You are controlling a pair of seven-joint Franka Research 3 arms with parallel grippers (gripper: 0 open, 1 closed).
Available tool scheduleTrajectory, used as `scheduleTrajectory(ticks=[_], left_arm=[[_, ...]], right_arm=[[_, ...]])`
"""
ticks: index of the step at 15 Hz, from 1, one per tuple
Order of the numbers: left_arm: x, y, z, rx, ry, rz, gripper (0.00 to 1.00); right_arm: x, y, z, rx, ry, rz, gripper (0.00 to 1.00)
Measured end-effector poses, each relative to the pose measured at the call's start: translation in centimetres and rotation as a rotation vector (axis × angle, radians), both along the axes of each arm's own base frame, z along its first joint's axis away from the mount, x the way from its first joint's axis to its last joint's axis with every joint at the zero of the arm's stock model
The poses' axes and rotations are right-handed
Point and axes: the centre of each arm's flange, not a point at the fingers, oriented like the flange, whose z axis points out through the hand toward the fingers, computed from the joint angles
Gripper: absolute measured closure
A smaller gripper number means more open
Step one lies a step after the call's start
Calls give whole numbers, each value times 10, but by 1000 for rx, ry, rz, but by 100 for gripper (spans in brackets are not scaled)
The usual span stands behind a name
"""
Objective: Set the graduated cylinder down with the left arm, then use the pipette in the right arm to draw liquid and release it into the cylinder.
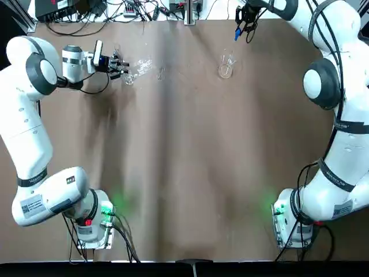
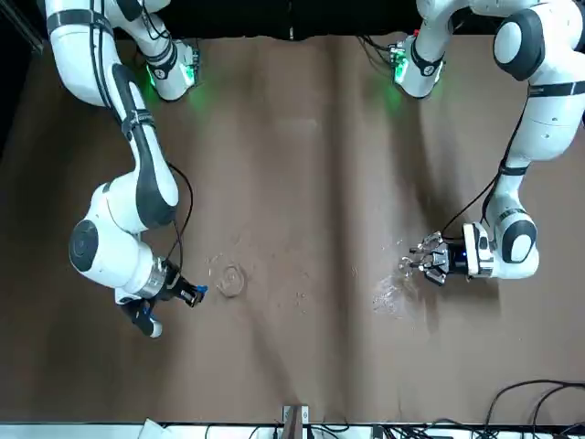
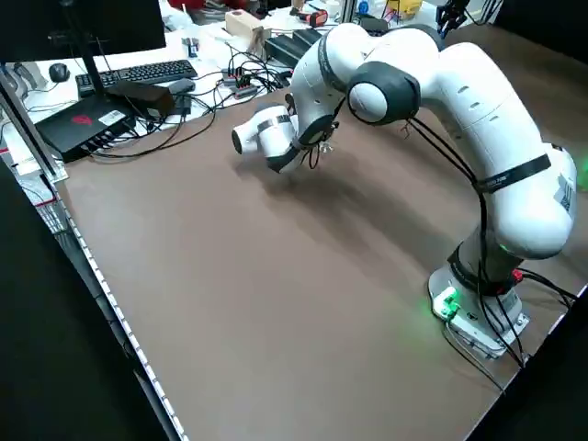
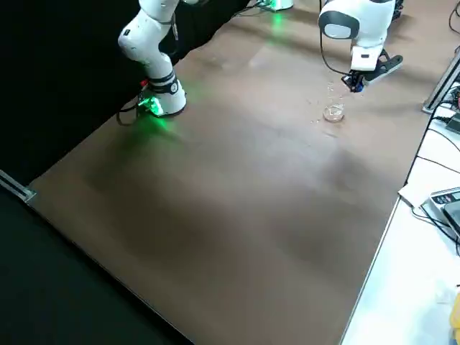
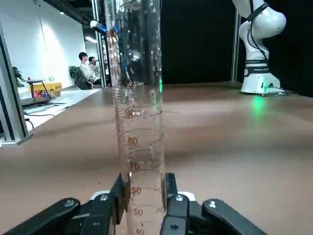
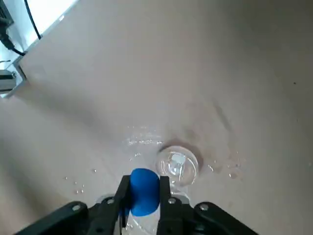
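Early stage of the task. The left gripper (image 5: 143, 196) grasps the graduated cylinder (image 5: 138, 112) about midway up its tube, fingers (image 5: 117, 193) clenched on either side of the glass; whether the foot already touches the counter (image 1: 190, 161) cannot be told, so the set-down is judged not yet finished. In the top view this gripper (image 1: 119, 64) sits at the far left of the counter, just beside a scatter of droplets and small puddles.

The right gripper (image 6: 142, 193) is clenched on the blue bulb of the pipette (image 6: 143, 192), held above and just beside a short beaker (image 6: 177, 164) left of the middle of the counter in the front view. In the top view the pipette (image 1: 236, 34) lies just beyond the beaker (image 1: 225, 68). Drawing liquid and releasing it into the cylinder appear still to be done.

The cylinder is a slim, clear, upright tube with printed graduations, the marks 40 to 90 legible in the left wrist view. Droplets (image 6: 225, 166) dot the counter around the beaker.
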Motion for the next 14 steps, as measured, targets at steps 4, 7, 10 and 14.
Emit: scheduleTrajectory(ticks=[4, 7, 10, 14], left_arm=[[8, -27, 12, -23, 15, -22, 63], [14, -55, 17, -28, 9, -27, 64], [15, -64, 17, -29, 8, -27, 66], [16, -55, 18, -28, 6, -14, 77]], right_arm=[[-7, 2, 7, 43, 74, 2, 73], [-7, -4, 15, 65, 79, -12, 73], [-4, -19, 30, 76, 62, -34, 73], [-5, -23, 48, 101, 44, -46, 73]])
